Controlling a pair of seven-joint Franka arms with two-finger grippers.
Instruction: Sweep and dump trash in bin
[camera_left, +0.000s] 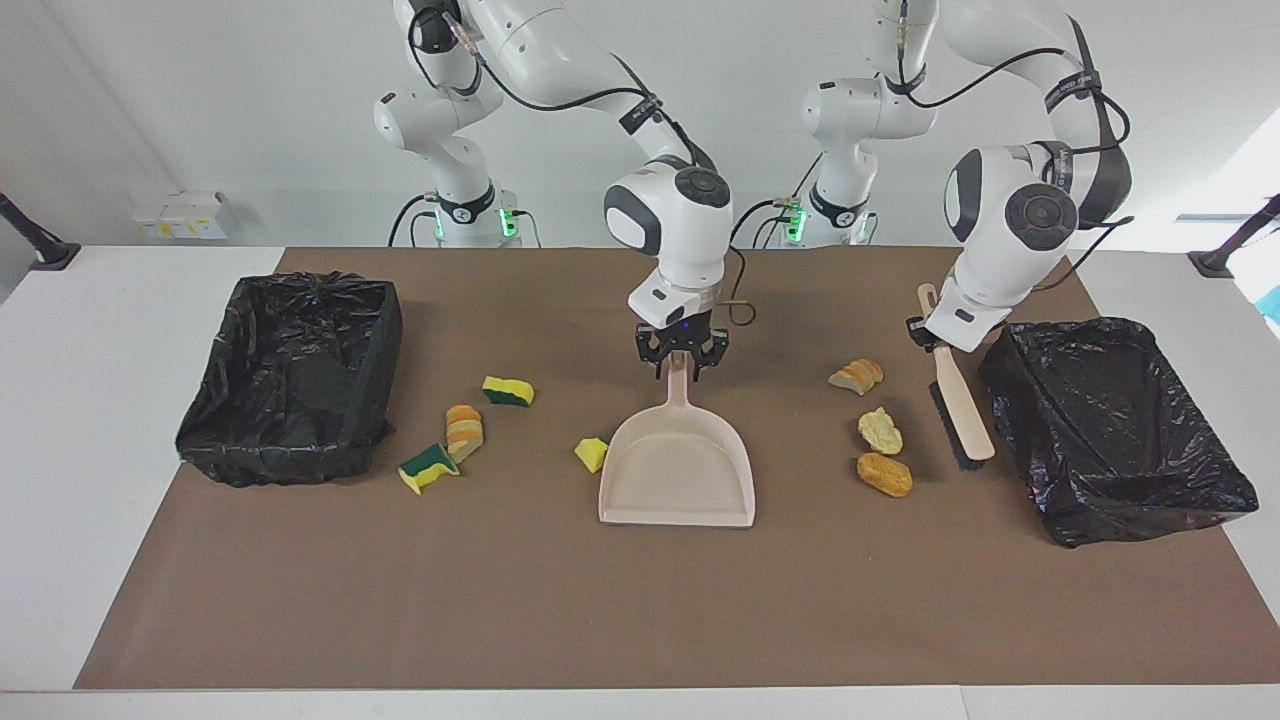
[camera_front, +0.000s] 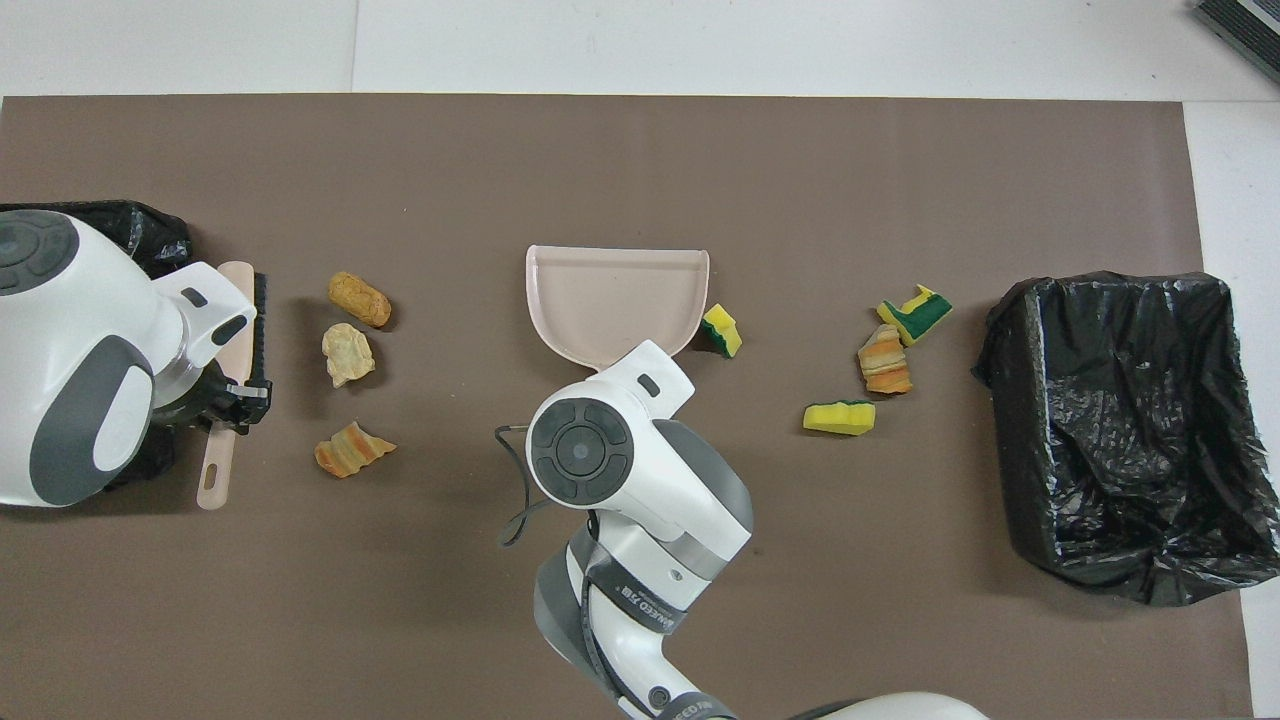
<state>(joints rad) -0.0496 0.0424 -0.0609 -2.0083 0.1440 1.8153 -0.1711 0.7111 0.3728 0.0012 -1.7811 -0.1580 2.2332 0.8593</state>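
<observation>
Right pincer sits down at the handle of the pale pink plastic dustpan, fingers at either side of it; can't tell if they've clamped on it yet. Dustpan lies flat mid-tabletop on the brown paper cover, mouth pointing away from the robots. Left pincer is clenched on the handle of the wooden hand brush w/ black bristles, brush tilted, its head down near the black-bagged bin at the left arm's end. Trash: three golden-brown bread-like pieces in a row beside the brush, btwn it and the dustpan. One small yellow sponge chunk just beside the dustpan's side wall. Toward the right arm's end: another bread-like piece, a green-backed sponge chunk touching it, and a third sponge chunk nearer the robots. Second black-bagged bin at that end, apart from the scraps.
</observation>
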